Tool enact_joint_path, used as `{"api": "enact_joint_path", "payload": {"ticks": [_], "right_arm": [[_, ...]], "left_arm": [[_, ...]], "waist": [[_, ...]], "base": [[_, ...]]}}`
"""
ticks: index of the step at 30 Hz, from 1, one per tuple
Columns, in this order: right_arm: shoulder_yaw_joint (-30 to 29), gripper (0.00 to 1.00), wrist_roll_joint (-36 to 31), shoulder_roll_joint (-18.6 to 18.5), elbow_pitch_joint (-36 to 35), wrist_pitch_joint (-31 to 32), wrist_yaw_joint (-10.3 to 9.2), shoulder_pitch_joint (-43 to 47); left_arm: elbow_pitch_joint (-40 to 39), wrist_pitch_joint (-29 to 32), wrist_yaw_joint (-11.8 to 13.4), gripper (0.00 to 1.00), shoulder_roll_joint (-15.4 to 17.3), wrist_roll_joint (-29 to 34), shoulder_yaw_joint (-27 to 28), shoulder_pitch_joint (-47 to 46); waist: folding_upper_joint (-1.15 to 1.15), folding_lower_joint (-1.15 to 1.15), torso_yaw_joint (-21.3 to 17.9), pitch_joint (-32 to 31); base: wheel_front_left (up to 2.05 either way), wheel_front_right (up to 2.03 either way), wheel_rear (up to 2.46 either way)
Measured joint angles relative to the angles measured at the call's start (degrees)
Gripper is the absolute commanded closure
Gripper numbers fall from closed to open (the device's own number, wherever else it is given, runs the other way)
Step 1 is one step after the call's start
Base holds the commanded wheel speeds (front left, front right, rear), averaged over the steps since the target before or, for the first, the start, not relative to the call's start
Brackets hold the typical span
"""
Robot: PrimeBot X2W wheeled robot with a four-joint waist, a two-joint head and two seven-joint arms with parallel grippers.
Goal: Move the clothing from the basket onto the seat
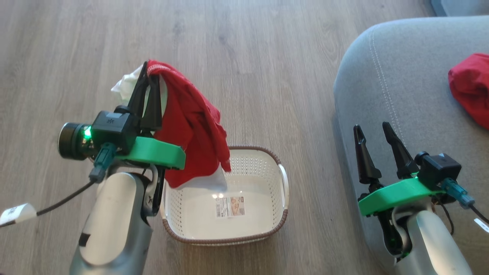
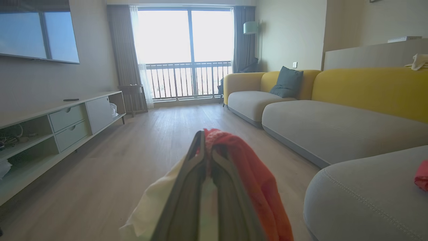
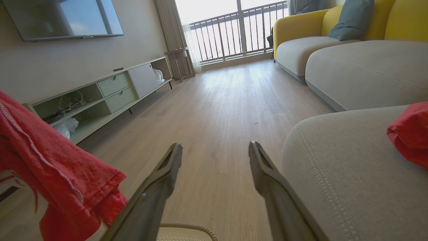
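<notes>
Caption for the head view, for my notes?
Left gripper holds red garment above the basket; second red garment lies on the seat; right gripper open.

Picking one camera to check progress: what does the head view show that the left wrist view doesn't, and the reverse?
Head view's extras: the basket standing on the wooden floor, the paper label on its bottom, and the open right gripper.
Left wrist view's extras: the television, balcony window, low cabinet and yellow sofa backs.
Shared: the left gripper shut on a red garment with a white panel, the grey seat, and a second red garment lying on it.
</notes>
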Motion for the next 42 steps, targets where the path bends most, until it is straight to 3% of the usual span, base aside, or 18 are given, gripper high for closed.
{"api": "enact_joint_path", "payload": {"ticks": [9,26,42], "right_arm": [[-0.02,0.0,-0.52,0.12,0.33,0.0,0.0,0.88],[-0.4,0.0,-0.52,0.34,0.36,0.0,0.01,2.33],[-0.32,0.0,-0.52,0.44,0.56,0.0,0.0,2.46]], "left_arm": [[-5.35,-0.01,-1.49,1.0,0.01,1.67,-1.69,-0.48],[-9.04,-0.26,-6.93,1.0,0.09,2.19,-12.57,-1.5],[-8.27,-0.26,-7.55,1.0,0.12,1.79,-16.39,0.13]], "waist": [[0.0,0.0,0.26,-2.05],[0.0,0.0,0.49,-2.88],[0.0,0.0,-0.18,-3.83]], "base": [[0.0,0.0,0.0],[0.0,0.0,0.0],[0.0,0.0,0.0]]}}
